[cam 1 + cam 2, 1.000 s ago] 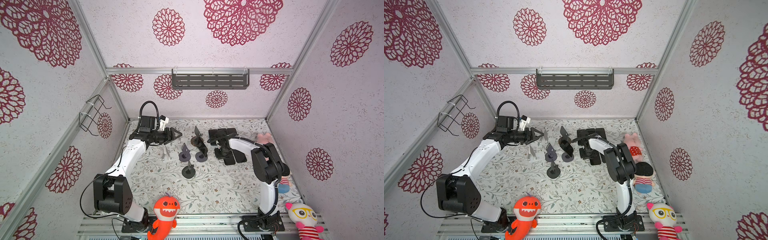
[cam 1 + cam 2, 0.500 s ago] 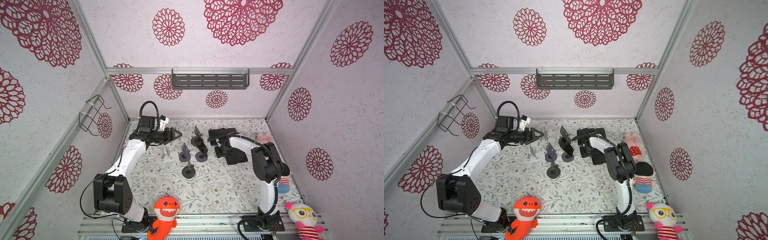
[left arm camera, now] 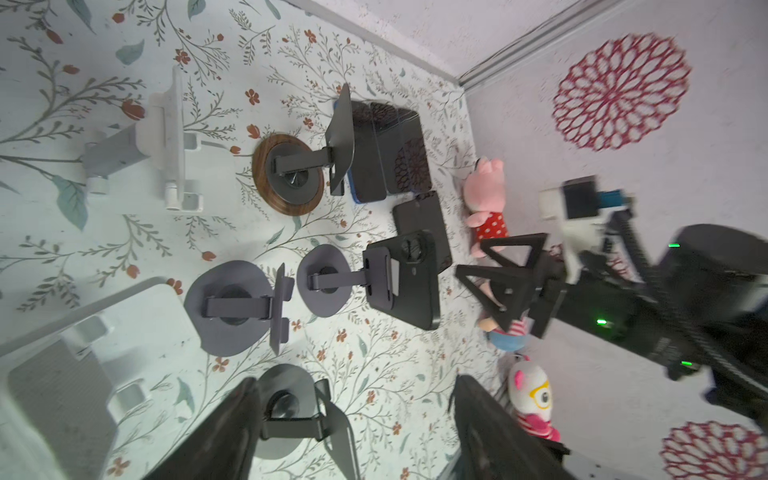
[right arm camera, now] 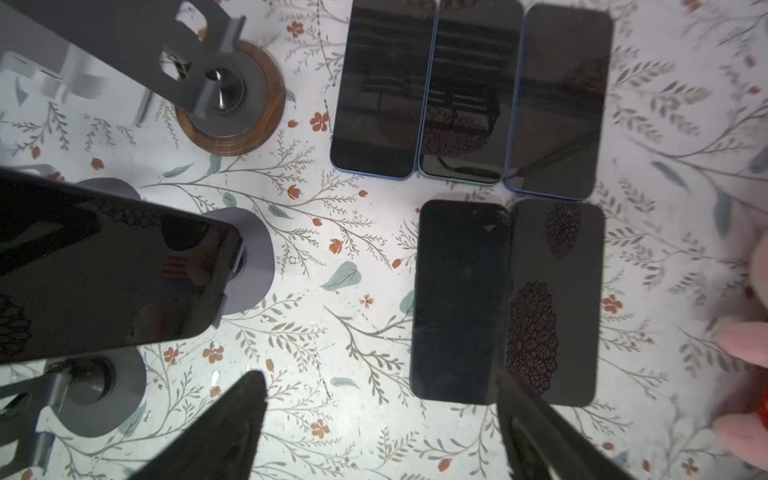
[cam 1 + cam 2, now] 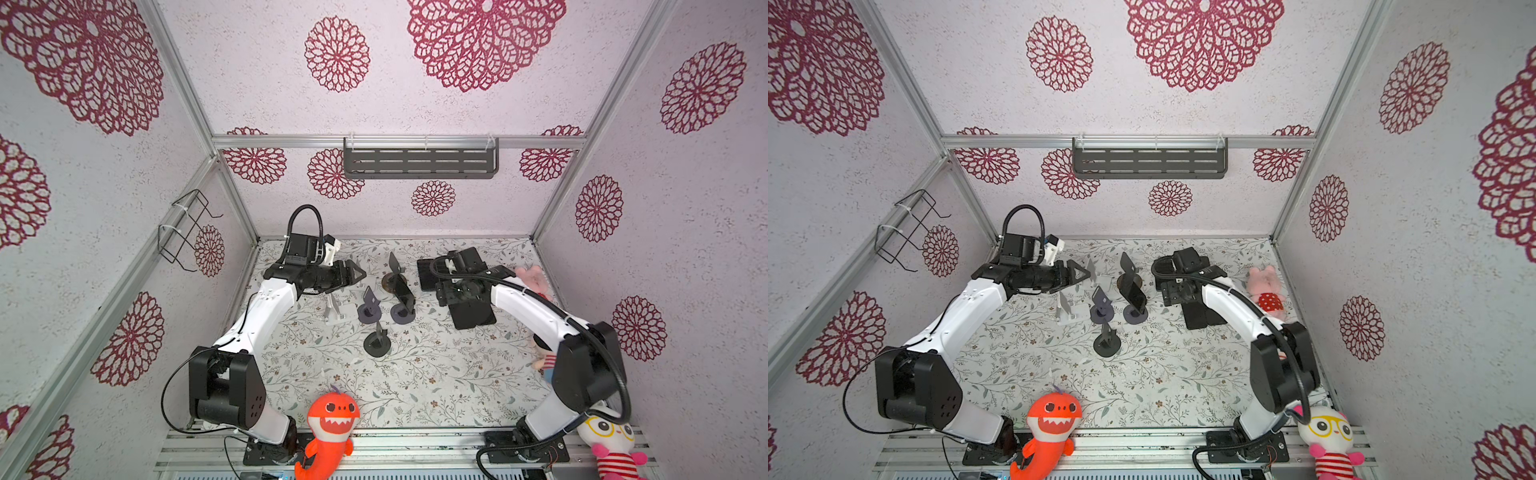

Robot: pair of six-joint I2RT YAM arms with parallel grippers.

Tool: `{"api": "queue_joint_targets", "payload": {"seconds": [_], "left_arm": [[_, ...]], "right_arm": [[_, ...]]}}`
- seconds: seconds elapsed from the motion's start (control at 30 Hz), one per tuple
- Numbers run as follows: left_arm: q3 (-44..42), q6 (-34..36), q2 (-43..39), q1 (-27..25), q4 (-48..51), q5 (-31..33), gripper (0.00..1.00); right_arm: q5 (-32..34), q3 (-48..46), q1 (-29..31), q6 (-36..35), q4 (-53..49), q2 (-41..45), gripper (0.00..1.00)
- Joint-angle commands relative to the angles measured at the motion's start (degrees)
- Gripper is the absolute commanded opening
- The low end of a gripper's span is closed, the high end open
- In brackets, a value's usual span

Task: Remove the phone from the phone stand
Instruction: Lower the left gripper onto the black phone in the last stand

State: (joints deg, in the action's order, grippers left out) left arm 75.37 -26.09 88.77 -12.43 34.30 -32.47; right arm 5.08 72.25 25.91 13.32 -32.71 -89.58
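One black phone [image 5: 402, 291] [image 5: 1136, 296] still leans on a grey round-based phone stand [image 5: 402, 319] mid-table. The left wrist view shows its back [image 3: 409, 286], the right wrist view its dark screen [image 4: 104, 270]. My right gripper [image 4: 382, 399] [image 5: 455, 293] hangs open to the right of it, over several phones lying flat [image 4: 459, 299]. Nothing sits between its fingers. One fingertip [image 4: 528, 411] overlaps the edge of a flat black phone. My left gripper [image 5: 358, 274] [image 3: 353, 399] is open and empty, left of the stands, above a white stand [image 3: 291, 415].
Empty stands crowd the middle: a white one [image 5: 334, 309], a grey one [image 5: 368, 308], a black one [image 5: 377, 341] and a wood-based one [image 5: 392, 277]. Flat phones [image 5: 473, 315] lie at the right. A pink plush [image 5: 534, 280] sits by the right wall, an orange shark [image 5: 332, 419] at the front.
My right gripper has gone from shut to open and has risen a little above the flat phones. The left gripper has opened wider without shifting much.
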Motion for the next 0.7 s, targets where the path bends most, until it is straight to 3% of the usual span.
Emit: {"api": "queue_joint_targets", "payload": {"seconds": [0.0, 0.1, 0.3, 0.47, 0.67], "left_arm": [[2.3, 2.9, -0.9, -3.6, 1.0, 7.0, 0.8], [3.4, 1.9, -0.7, -6.9, -1.0, 9.2, 0.81], [10.9, 2.3, 5.7, -14.7, 0.6, 18.1, 0.81], [19.2, 4.7, 12.0, -20.2, 7.7, 31.0, 0.8], [19.5, 1.6, 14.9, -21.3, 7.9, 29.1, 0.72]], "right_arm": [[0.9, -3.2, -0.2, 2.9, 2.2, 5.6, 0.71], [0.6, -3.5, -0.2, 2.6, -0.1, 8.4, 0.64], [4.9, -4.1, -0.2, 2.3, -4.3, 12.9, 0.7], [7.4, -7.4, -0.2, 3.0, -5.8, 15.7, 0.68], [7.7, -9.9, -1.2, 2.5, -5.4, 17.2, 0.67]]}}
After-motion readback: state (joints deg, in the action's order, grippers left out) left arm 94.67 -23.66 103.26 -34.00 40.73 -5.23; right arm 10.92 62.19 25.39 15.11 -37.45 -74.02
